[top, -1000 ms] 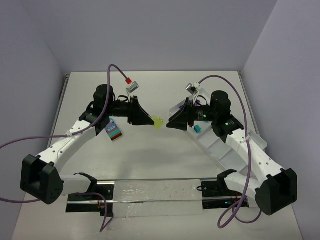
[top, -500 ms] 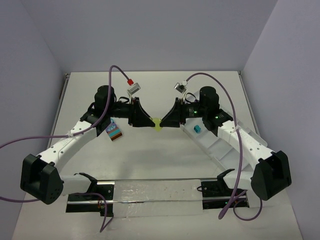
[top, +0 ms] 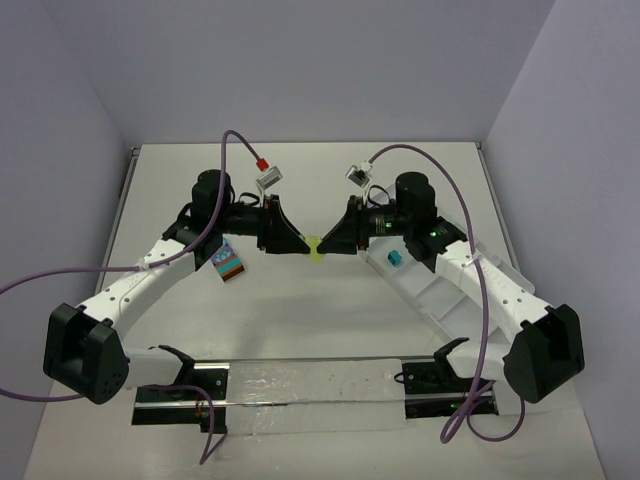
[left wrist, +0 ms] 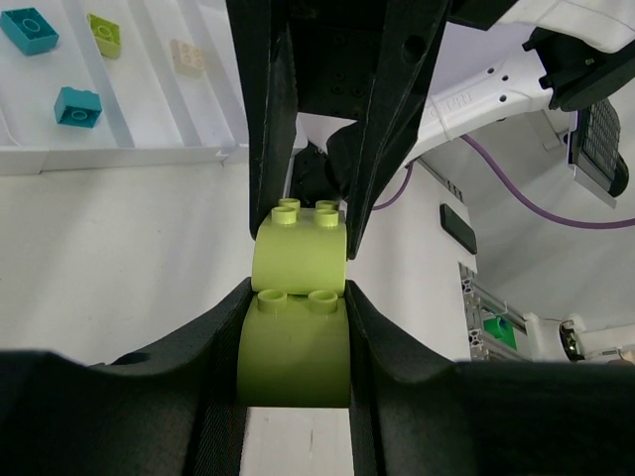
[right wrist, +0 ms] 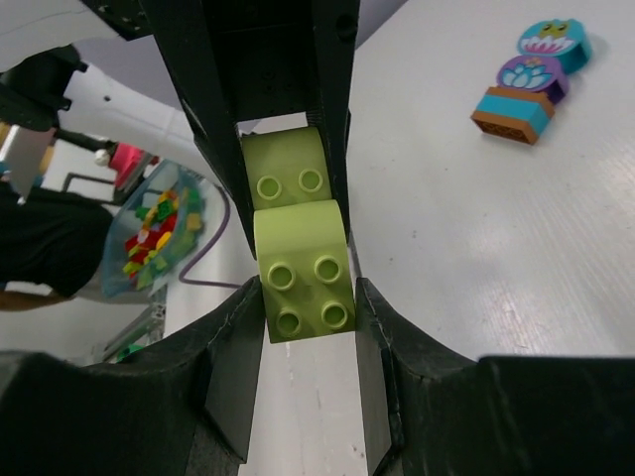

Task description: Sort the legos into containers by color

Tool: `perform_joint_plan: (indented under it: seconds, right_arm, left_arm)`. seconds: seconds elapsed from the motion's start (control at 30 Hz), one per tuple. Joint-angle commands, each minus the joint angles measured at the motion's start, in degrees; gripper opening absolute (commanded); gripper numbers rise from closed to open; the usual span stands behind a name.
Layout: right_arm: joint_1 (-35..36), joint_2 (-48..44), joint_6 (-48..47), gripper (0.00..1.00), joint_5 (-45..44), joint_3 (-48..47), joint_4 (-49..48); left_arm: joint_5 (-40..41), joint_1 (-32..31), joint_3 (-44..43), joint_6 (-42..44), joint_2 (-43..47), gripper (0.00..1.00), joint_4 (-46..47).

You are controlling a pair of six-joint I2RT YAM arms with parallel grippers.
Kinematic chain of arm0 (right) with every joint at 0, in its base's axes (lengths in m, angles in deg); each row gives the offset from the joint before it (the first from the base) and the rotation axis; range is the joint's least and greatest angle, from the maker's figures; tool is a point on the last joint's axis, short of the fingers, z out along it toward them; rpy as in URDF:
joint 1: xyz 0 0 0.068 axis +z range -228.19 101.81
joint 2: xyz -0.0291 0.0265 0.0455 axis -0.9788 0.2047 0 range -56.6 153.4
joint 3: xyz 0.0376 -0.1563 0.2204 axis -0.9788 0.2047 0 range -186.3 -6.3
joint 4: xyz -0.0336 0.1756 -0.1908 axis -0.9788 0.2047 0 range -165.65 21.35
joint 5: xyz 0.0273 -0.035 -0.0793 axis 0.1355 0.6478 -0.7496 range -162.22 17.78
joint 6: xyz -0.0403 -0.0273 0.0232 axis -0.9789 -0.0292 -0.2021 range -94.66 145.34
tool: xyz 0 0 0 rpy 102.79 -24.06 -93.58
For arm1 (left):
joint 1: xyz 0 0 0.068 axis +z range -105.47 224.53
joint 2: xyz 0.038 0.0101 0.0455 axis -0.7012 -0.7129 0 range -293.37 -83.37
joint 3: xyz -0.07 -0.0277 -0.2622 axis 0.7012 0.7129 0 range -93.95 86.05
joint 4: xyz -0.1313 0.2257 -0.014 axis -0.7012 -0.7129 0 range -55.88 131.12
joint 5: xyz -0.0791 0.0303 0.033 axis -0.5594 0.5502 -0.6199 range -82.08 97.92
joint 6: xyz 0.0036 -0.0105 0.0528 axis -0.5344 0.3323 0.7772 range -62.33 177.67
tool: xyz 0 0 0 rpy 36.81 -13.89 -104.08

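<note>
A lime green clump of two stacked legos hangs above the table centre between both grippers. My left gripper is shut on one lime brick, and the other lime brick sticks out beyond its tips. My right gripper faces it and is shut on that other brick. A purple, teal and orange-brown clump lies on the table by the left arm and also shows in the right wrist view. The long white tray lies under the right arm and holds a teal brick.
In the left wrist view the tray's compartments hold two teal bricks, a lime brick and a cream brick. Purple cables loop over both arms. A metal rail runs along the near edge.
My right gripper swung left from over the tray to meet the left gripper and closed on the free end of the lime clump. The left gripper stayed nearly still.
</note>
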State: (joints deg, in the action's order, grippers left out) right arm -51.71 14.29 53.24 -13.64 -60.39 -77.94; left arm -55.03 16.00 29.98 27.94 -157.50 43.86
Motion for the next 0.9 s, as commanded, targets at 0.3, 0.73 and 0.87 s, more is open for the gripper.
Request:
perform_joint_plan:
  seconds: [0.3, 0.73, 0.87]
  right_arm:
    - [-7.32, -9.05, 1.69, 0.0, -28.18, -0.6, 8.68]
    - [-12.61, -12.58, 4.1, 0.0, -43.09, 1.09, 16.56]
    - [-14.44, -16.62, 2.47, 0.0, -58.72, 1.92, 24.65]
  left_arm:
    - [1.45, -0.66, 2.01, 0.93, 3.24, 0.0, 1.48]
    - [10.71, -1.53, -0.25, -2.67, -3.93, 0.0, -1.16]
    - [18.65, -5.46, -4.94, -2.53, -7.5, 0.0, -6.74]
